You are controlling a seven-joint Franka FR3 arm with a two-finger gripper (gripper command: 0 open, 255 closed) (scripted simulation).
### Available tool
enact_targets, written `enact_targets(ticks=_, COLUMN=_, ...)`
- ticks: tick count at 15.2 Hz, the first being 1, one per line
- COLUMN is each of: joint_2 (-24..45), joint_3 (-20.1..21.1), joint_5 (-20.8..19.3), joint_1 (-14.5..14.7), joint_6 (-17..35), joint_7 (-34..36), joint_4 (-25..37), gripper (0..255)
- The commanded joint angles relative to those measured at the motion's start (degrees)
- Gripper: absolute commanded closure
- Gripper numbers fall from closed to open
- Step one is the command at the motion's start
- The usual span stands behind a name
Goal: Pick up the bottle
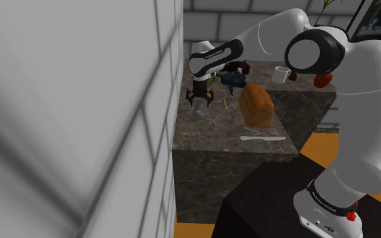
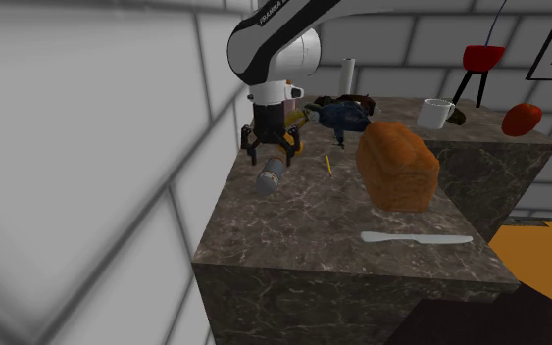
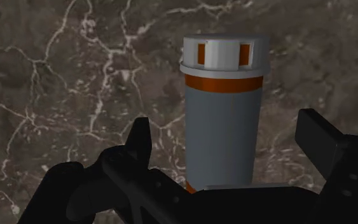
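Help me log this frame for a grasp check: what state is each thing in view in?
Bottle: capped, lying on its side on the counter, not gripped.
End effector: open, straddling the bottle without touching it.
Bread loaf: whole, standing upright.
Knife: lying flat.
Mug: upright.

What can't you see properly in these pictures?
1. The bottle: in the wrist view its bottom end is hidden behind the gripper.
2. The dark heap at the back of the counter: in the second exterior view it is too small to name.
3. The red thing: in the shoulder view it is mostly hidden behind the arm.
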Motion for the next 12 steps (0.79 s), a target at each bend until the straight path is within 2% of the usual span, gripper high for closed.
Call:
enact_targets(ticks=1, joint_2=1.5, joint_3=-0.2, joint_5=0.0, joint_1=0.1, joint_6=0.6, joint_7=0.5, joint_4=0.9, gripper=0)
enact_targets(ticks=8, joint_2=3.7, joint_3=-0.2, joint_5=-0.1, joint_1=0.1, joint_6=3.7, joint_7=0.4, joint_4=0.1, gripper=0)
enact_targets(ticks=9, joint_2=3.8, joint_3=-0.2, joint_5=-0.1, joint_1=0.1, joint_6=3.8, joint_7=0.4, joint_4=0.1, gripper=255)
enact_targets(ticks=12, joint_2=3.8, joint_3=-0.2, joint_5=-0.1, joint_1=0.2, joint_6=3.7, joint_7=0.4, joint_4=0.1, gripper=255)
